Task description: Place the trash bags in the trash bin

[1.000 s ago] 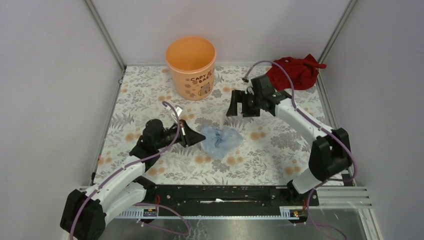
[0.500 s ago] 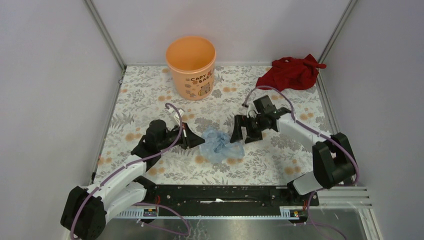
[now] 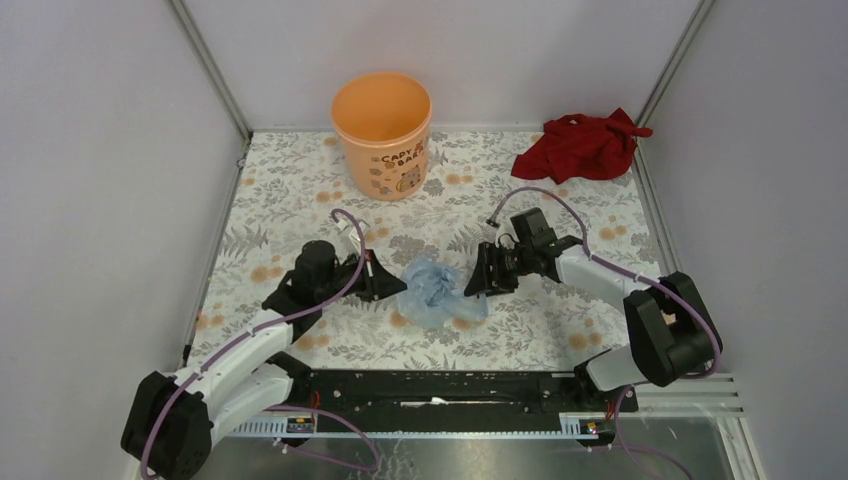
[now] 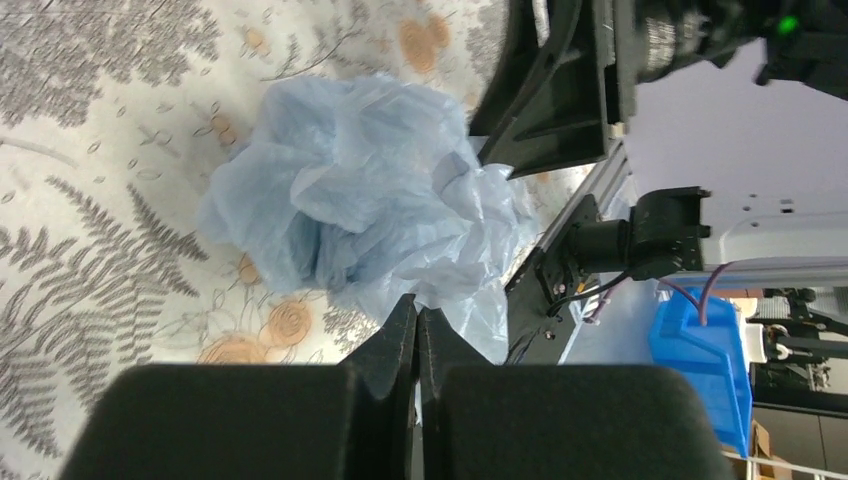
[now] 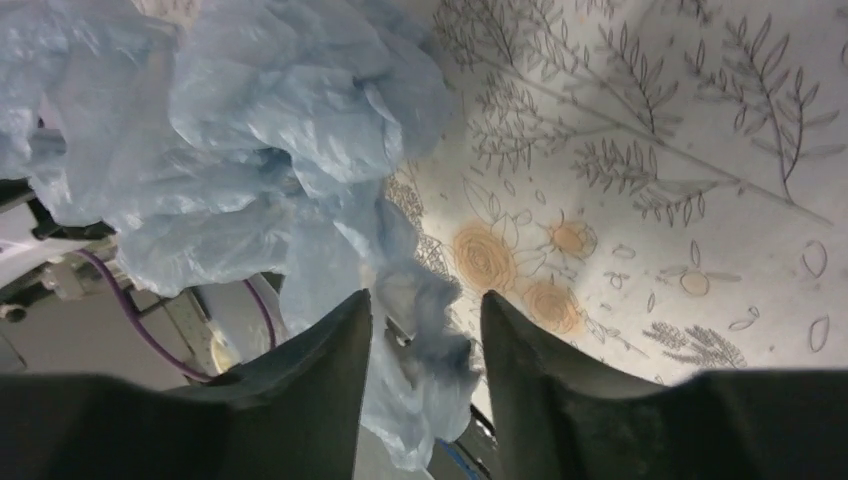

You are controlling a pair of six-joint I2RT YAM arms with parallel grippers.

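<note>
The trash bag (image 3: 432, 290), pale blue crumpled film, lies on the floral table between my two grippers. My left gripper (image 3: 395, 283) is shut at the bag's left edge. In the left wrist view its tips (image 4: 417, 303) pinch a fold of the bag (image 4: 360, 200). My right gripper (image 3: 477, 285) is low at the bag's right side. In the right wrist view its jaws (image 5: 425, 300) stand apart with a fold of the bag (image 5: 250, 120) between them. The trash bin (image 3: 381, 130), an orange bucket, stands upright at the back, well away from both grippers.
A dark red cloth (image 3: 585, 147) lies bunched in the back right corner. Metal frame posts and grey walls close in the floral table (image 3: 300, 200) on the left, back and right. The right arm's black gripper body (image 4: 560, 90) shows just beyond the bag in the left wrist view.
My right gripper came down from the back towards me, reaching the bag's right side, and its jaws have narrowed. The left gripper stayed shut and shifted slightly.
</note>
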